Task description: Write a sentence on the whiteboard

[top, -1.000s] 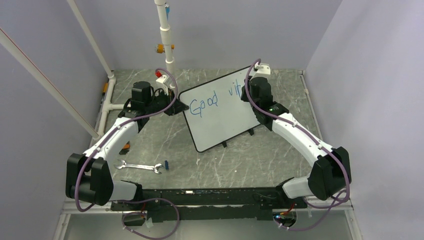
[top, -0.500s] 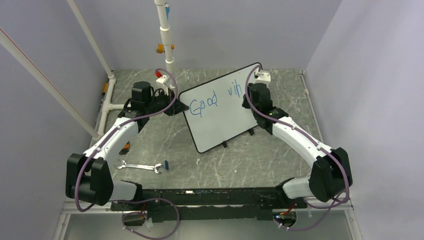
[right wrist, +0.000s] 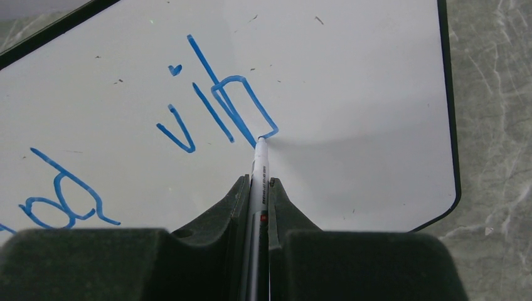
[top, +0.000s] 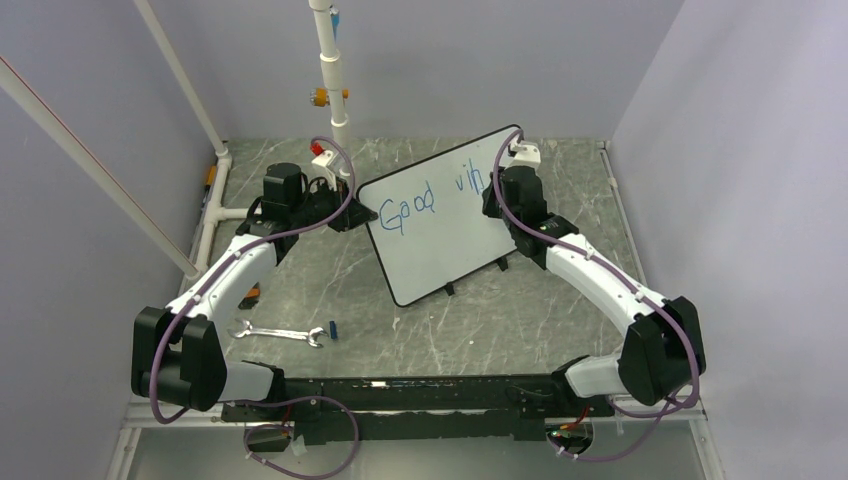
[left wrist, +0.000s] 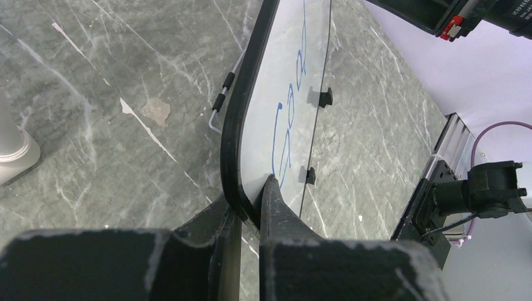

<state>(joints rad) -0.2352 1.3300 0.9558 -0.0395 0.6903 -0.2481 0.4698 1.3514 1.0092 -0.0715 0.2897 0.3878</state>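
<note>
The whiteboard [top: 440,235] stands tilted on its black feet at the table's middle back. Blue lettering [top: 412,207] on it reads "Good vib" as far as it shows; no second line shows. My left gripper [top: 356,214] is shut on the whiteboard's left edge [left wrist: 233,135], one finger on each face. My right gripper [top: 497,190] is shut on a white marker [right wrist: 259,164]. The marker's tip touches the board at the lower corner of the "b" [right wrist: 241,106].
A silver wrench [top: 278,333] and a small blue cap [top: 332,329] lie on the marble table at the near left. A white pipe stand [top: 330,70] rises behind the left gripper. A small orange item [top: 251,292] lies under the left arm.
My right gripper has moved a little down along the board with the marker, and more of the "b" has been added after "vi". The left arm has not moved.
</note>
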